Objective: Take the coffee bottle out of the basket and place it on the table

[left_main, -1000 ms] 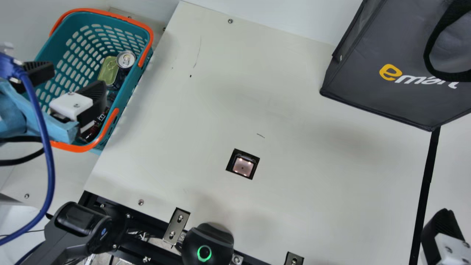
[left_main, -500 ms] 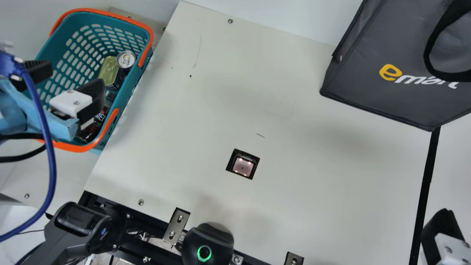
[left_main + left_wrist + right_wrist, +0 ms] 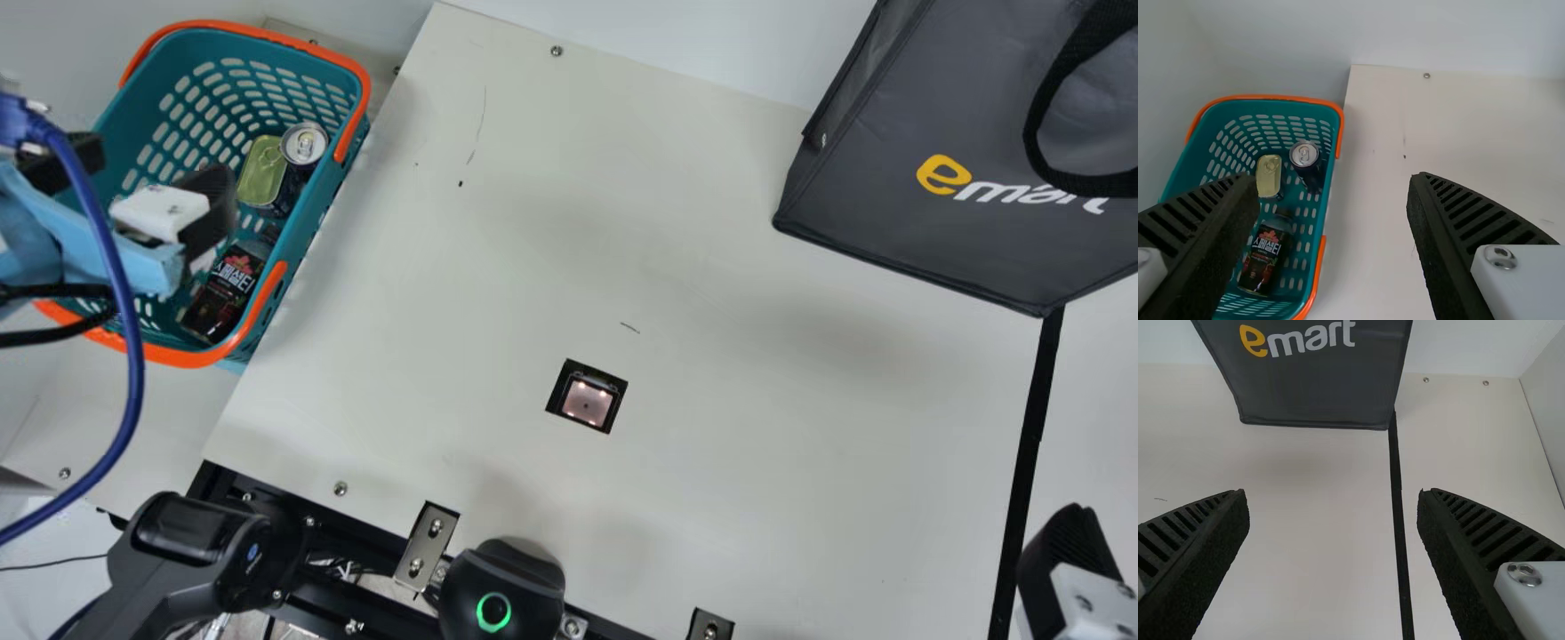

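Observation:
Over the teal basket [image 3: 307, 240] with orange handles, my left gripper [image 3: 147, 173] stands open, nothing between its fingers. The coffee bottle [image 3: 228, 286], dark with a printed label, lies in the basket's near part, to the right of and below those fingers. In the left wrist view my left gripper [image 3: 1331, 183] is wide open, with the coffee bottle [image 3: 1267, 255] lying inside the basket [image 3: 1328, 167]. At the main view's lower right corner is my right gripper [image 3: 1067, 569], partly cut off. The right wrist view has my right gripper [image 3: 1333, 497] open above bare table [image 3: 1318, 553].
A dark can [image 3: 300, 151] and a flat gold tin [image 3: 262, 173] share the basket with the bottle. A dark grey bag [image 3: 960, 213] stands at the back right. A black framed scanner window [image 3: 587, 397] sits in the table, and a black strip [image 3: 1031, 444] runs along its right part.
My left gripper has shifted a little up and left in the main view, still open, uncovering more of the bottle. The right gripper has kept still.

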You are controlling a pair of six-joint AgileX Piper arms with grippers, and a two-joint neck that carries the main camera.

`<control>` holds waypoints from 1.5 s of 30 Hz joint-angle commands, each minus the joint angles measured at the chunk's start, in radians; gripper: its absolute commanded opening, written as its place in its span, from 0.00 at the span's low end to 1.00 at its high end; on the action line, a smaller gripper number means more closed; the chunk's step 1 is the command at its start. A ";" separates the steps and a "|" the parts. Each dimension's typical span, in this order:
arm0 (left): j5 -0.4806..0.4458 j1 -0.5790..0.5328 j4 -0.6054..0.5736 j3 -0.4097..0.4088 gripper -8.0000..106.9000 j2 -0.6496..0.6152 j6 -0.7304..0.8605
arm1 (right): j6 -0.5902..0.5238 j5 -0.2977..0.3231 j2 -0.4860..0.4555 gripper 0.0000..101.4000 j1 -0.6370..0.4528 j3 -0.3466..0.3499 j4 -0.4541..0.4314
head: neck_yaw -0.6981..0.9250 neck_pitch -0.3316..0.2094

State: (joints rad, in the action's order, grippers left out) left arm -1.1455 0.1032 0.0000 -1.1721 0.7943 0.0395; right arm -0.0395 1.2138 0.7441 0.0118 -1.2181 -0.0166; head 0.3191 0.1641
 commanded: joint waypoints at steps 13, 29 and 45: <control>0.066 0.166 -0.049 0.006 0.85 0.062 0.067 | 0.000 0.001 0.000 0.90 0.000 0.000 0.000 | 0.002 -0.026; 0.141 0.320 -0.123 0.059 0.85 0.128 0.183 | 0.000 0.001 0.000 0.90 0.000 0.000 0.000 | 0.002 -0.026; 0.233 0.410 -0.161 0.138 0.85 0.212 0.254 | 0.000 0.001 0.000 0.90 0.000 0.000 0.000 | 0.002 -0.026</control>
State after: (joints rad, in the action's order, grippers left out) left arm -0.9174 0.5136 -0.1616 -1.0379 1.0011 0.2918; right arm -0.0395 1.2148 0.7441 0.0118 -1.2181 -0.0166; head 0.3191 0.1641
